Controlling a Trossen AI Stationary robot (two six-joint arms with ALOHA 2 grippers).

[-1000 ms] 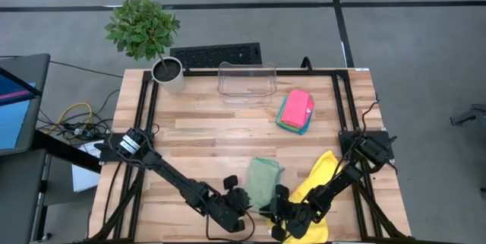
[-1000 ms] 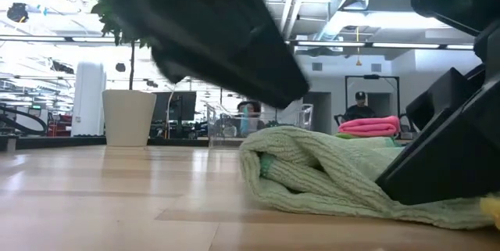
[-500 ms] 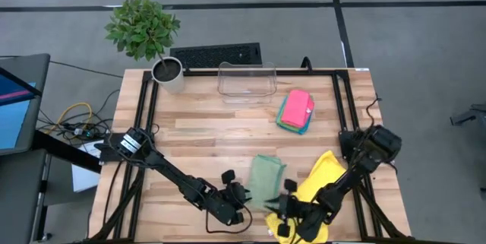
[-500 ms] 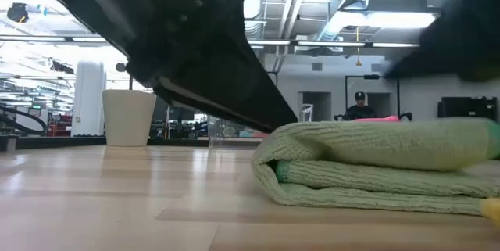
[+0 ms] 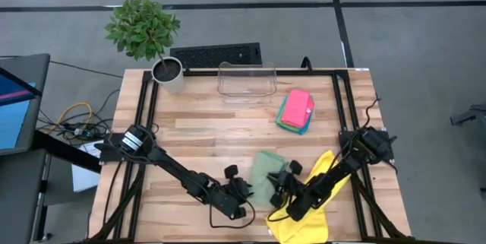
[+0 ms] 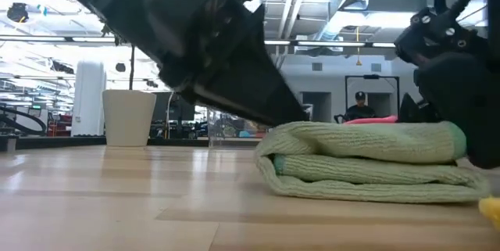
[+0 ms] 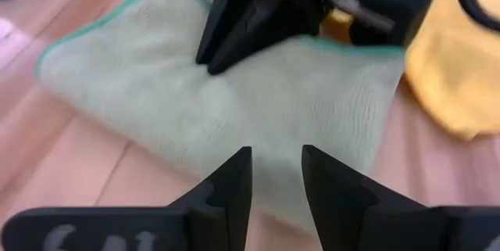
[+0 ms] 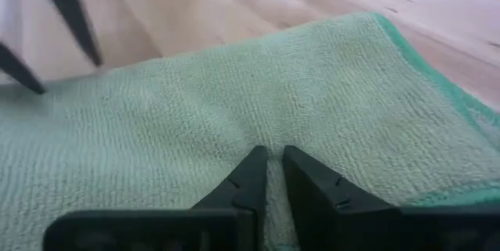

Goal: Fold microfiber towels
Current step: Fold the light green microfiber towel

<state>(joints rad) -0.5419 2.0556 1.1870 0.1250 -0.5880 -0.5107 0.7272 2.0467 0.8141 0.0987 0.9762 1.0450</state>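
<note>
Change: the sage green towel was bunched up a second ago — now it lies folded flat on the tabletop.
Left gripper: jaws a little apart, holding nothing.
Right gripper: jaws nearly shut, resting on the towel — a pinch I cannot tell.
Meaning: this fold looks done; yellow towel waits.

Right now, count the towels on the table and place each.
5 visible: sage towel front center, yellow towel to its right, pink towel stacked on a green and a blue towel back right. More could hide in that stack.

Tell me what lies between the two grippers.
The folded sage towel lies between the left gripper and right gripper, as the high view shows; the right one presses on it.
</note>
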